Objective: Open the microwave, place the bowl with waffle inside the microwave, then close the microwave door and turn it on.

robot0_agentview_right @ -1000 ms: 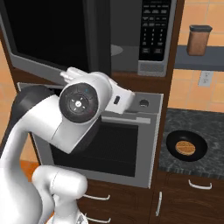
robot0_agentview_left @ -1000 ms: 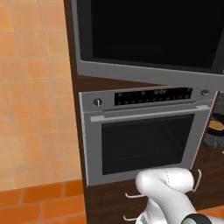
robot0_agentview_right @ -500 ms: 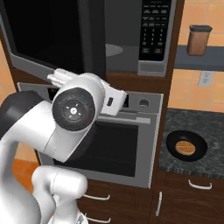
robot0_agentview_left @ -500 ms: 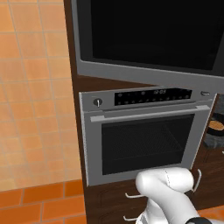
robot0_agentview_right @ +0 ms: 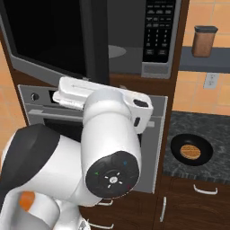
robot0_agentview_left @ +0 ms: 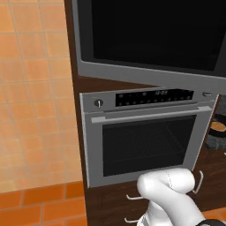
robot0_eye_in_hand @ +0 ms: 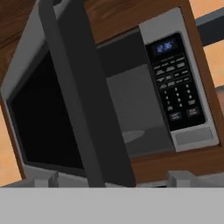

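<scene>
The microwave (robot0_agentview_right: 157, 40) is built in above the oven. Its microwave door (robot0_agentview_right: 49, 36) stands swung out to the left, black glass facing me, and it spans the top of the left base view (robot0_agentview_left: 154, 35). The hand view looks past the door's edge (robot0_eye_in_hand: 83, 109) into the grey cavity (robot0_eye_in_hand: 135, 113) with its turntable, beside the keypad (robot0_eye_in_hand: 177, 83). My gripper (robot0_eye_in_hand: 111, 181) is open, fingertips wide apart and holding nothing. The bowl with waffle (robot0_agentview_right: 193, 150) sits on the dark counter at the right, also seen at the right edge (robot0_agentview_left: 218, 127).
A silver oven (robot0_agentview_left: 145, 141) with knobs and a display strip sits under the microwave. My white arm (robot0_agentview_right: 108, 148) bulks in front of it. The dark stone counter (robot0_agentview_right: 215, 130) has drawers below, and a brown canister (robot0_agentview_right: 204, 41) stands on a shelf above.
My arm has swung nearer the right base camera, with its elbow now lower and larger in that view. The door stays open and the bowl has not moved.
</scene>
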